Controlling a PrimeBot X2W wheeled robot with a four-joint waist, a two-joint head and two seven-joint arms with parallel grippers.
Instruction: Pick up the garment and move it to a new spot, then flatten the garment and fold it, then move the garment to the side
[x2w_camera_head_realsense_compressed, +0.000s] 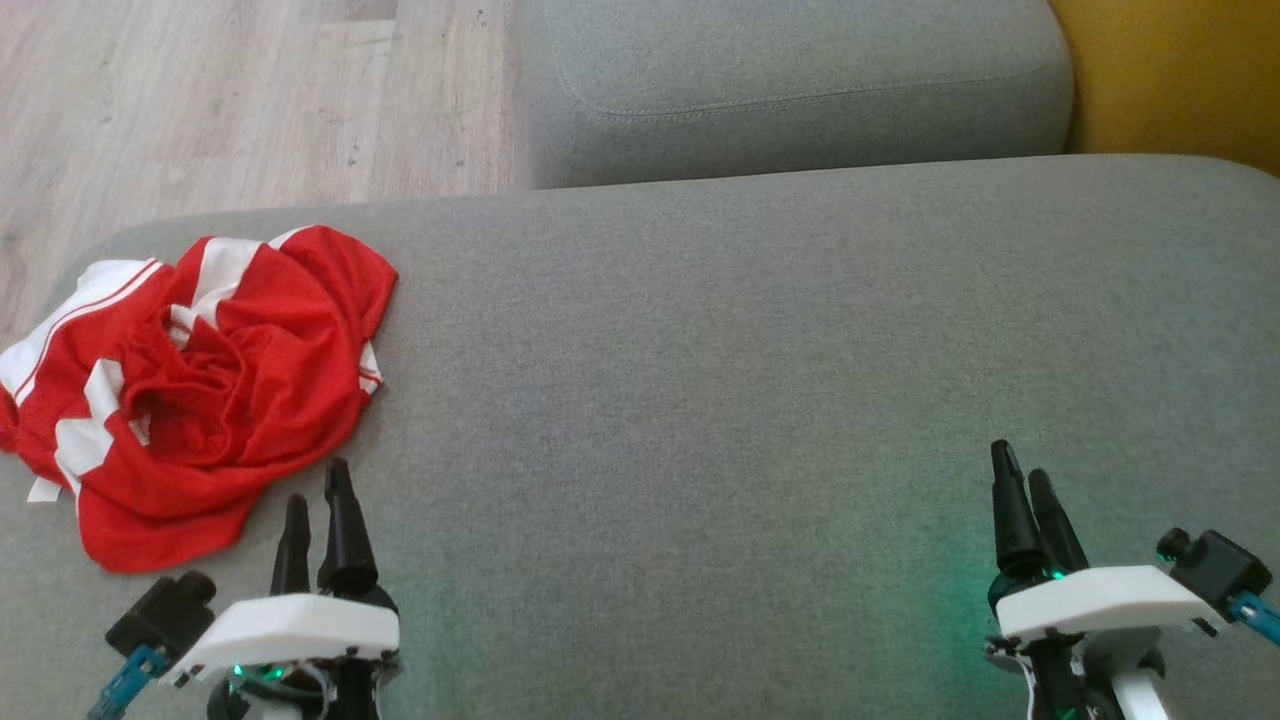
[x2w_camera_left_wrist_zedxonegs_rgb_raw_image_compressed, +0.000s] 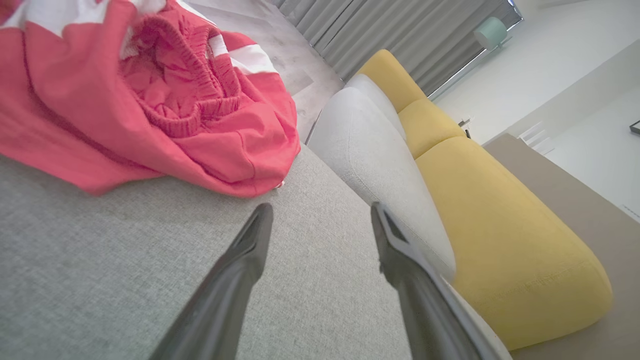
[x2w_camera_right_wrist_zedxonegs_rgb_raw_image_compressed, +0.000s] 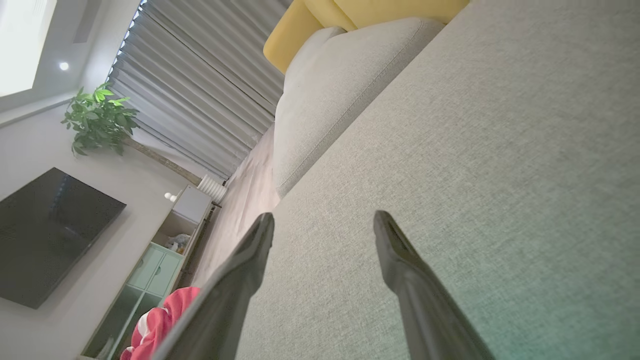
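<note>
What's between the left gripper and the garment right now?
Only bare grey cushion lies between the left gripper and the garment, as the left wrist view shows.

Left hand (x2w_camera_head_realsense_compressed: 317, 483) spread, right hand (x2w_camera_head_realsense_compressed: 1020, 461) spread, both pointing forward

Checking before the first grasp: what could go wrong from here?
1. The garment lies crumpled with its layers bunched. The open left gripper could pinch several layers or only one fold, making flattening harder.
2. It sits at the left edge of the gray cushion, beside the floor. A slipped grasp could tip it off.
3. The right gripper, open, is far across the cushion, so a one-armed lift would likely leave it hanging bunched.
</note>
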